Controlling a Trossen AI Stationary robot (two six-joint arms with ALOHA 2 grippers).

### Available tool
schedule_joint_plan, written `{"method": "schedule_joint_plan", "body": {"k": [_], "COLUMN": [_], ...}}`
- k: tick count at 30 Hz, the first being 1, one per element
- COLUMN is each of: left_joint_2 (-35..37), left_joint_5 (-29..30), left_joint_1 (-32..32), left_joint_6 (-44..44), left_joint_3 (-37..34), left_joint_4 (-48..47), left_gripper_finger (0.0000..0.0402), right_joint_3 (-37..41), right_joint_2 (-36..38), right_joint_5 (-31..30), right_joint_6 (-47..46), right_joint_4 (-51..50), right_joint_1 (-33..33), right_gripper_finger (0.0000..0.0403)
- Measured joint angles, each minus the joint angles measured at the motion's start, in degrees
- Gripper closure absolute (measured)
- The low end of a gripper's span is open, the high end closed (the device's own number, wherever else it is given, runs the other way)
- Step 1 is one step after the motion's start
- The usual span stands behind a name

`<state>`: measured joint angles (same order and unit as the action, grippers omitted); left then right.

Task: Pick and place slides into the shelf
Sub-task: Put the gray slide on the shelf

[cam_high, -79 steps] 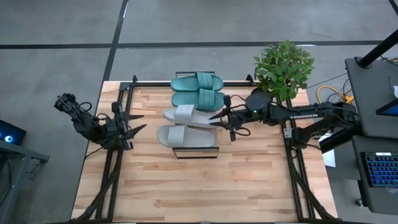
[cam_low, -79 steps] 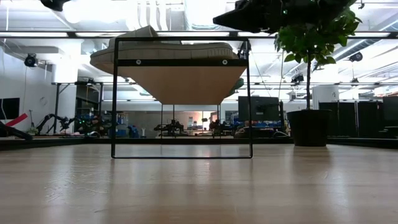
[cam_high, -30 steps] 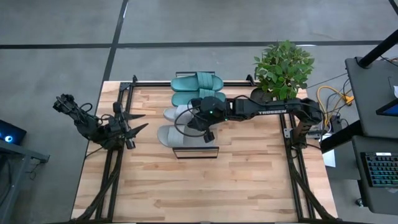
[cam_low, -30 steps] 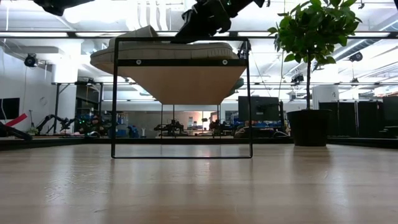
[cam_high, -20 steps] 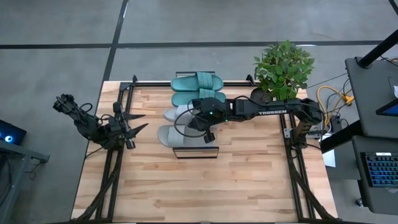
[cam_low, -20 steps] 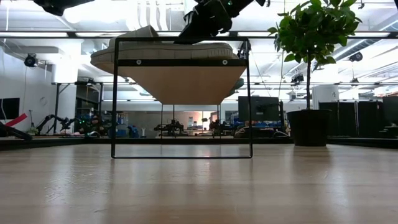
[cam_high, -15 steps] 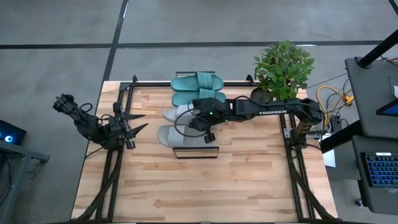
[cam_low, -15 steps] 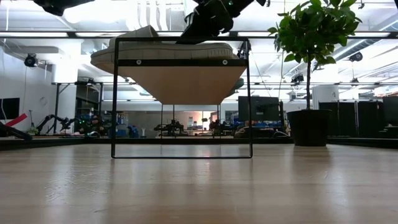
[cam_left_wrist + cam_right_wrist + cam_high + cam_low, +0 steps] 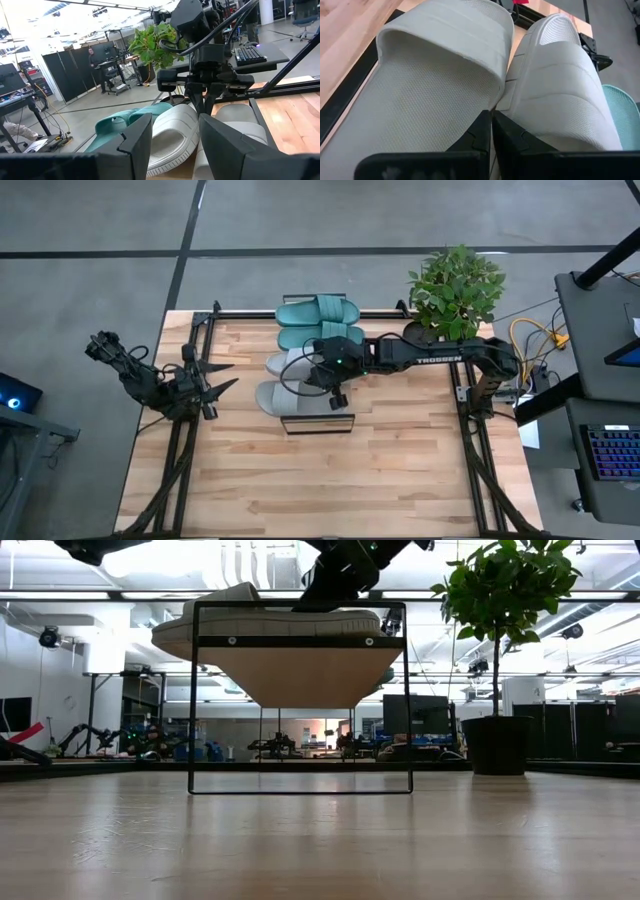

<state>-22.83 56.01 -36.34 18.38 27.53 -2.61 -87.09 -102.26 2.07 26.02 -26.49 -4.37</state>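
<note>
The shelf (image 9: 318, 423) stands in the middle of the table; its wood plank (image 9: 300, 670) sits in a black wire frame. On it lie a teal pair of slides (image 9: 318, 323) toward the far end and a grey pair (image 9: 288, 380) toward the near end, soles down. My right gripper (image 9: 322, 380) reaches in from the table's right and is shut over the grey pair (image 9: 430, 95). My left gripper (image 9: 225, 375) waits open at the table's left, clear of the shelf. My right gripper has its shut fingers (image 9: 480, 135) in the seam between the two grey slides, against their inner edges (image 9: 502, 107) just behind the straps. It comes slanting down from the table's right. The near grey slide lies flat on the shelf's plank; the far grey one is tilted, its edge by the gripper raised.
A potted plant (image 9: 455, 285) stands at the table's far right corner, close behind my right arm. Bare wooden tabletop (image 9: 320, 490) lies near of the shelf. Black frame rails run along the table's left and right sides.
My right gripper reached from the table's right over the grey slides, then stayed shut between them. In the last half second the shelf, slides and all, slid a little toward the table's right, and the gripper moved with it.
</note>
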Motion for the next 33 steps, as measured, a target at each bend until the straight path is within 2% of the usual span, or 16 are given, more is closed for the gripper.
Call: {"method": "schedule_joint_plan", "body": {"k": [4, 18, 25, 33], "left_joint_2": [0.0, -0.12, 0.04, 0.02], "left_joint_5": [0.0, -0.02, 0.0, 0.0], "left_joint_1": [-0.02, 0.0, -0.01, 0.0], "left_joint_6": [-0.01, -0.15, -0.21, -0.21], "left_joint_3": [0.0, -0.3, -0.79, -0.94], "left_joint_4": [0.0, -0.11, -0.06, 0.03], "left_gripper_finger": [0.0253, 0.0253, 0.0253, 0.0253], "right_joint_3": [-0.43, -4.52, -4.5, -4.52], "right_joint_2": [0.33, 2.55, 1.92, 1.92], "right_joint_5": [2.15, 2.43, 0.69, -1.77], "right_joint_6": [0.37, 1.54, 0.76, 0.99], "right_joint_4": [0.1, -3.32, -9.21, -9.64], "right_joint_1": [-0.09, 0.27, -0.12, -0.31], "right_gripper_finger": [0.0394, 0.0394, 0.0394, 0.0394]}}
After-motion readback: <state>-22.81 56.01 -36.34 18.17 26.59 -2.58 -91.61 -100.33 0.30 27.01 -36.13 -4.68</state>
